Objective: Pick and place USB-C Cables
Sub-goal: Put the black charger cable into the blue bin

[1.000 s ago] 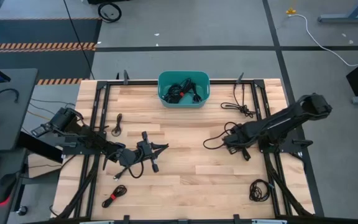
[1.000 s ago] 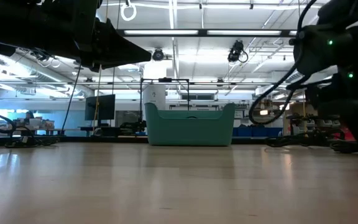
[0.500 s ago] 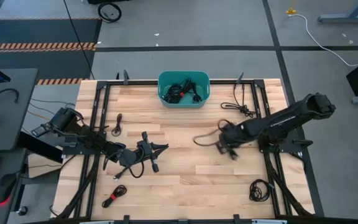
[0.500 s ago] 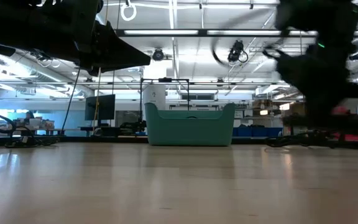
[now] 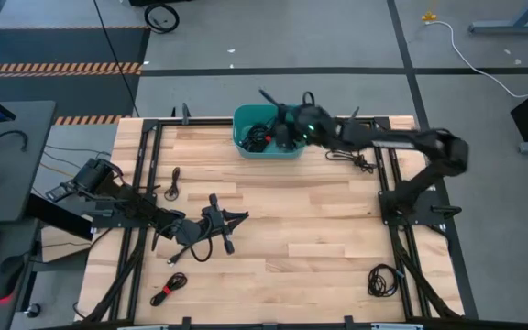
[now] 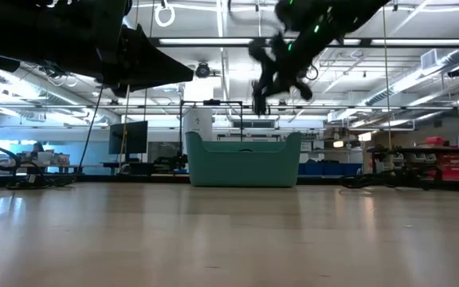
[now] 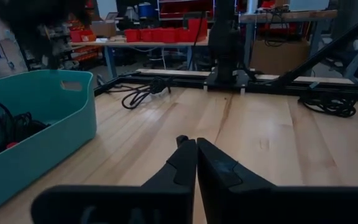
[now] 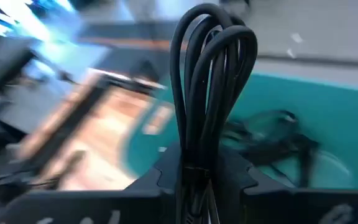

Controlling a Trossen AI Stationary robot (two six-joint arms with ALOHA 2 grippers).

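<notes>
A folded black USB-C cable (image 8: pixel 211 93), clamped in the right end effector (image 5: pixel 293 122), has been carried from the table's (image 5: pixel 319 229) middle-right to above the teal bin (image 5: pixel 269 147), while the left end effector (image 7: pixel 196 163) is kept pressed closed, empty, well above the table.

Robotics lab or workshop. Evidence: wooden worktable (image 5: pixel 273 220) framed by black rails; grey floor with hazard-striped edging (image 5: pixel 58 67); ceiling strip lights (image 6: pixel 213 41); workbenches carrying red bins (image 7: pixel 163 34); monitor (image 6: pixel 128 137) on a stand beyond the table.
</notes>
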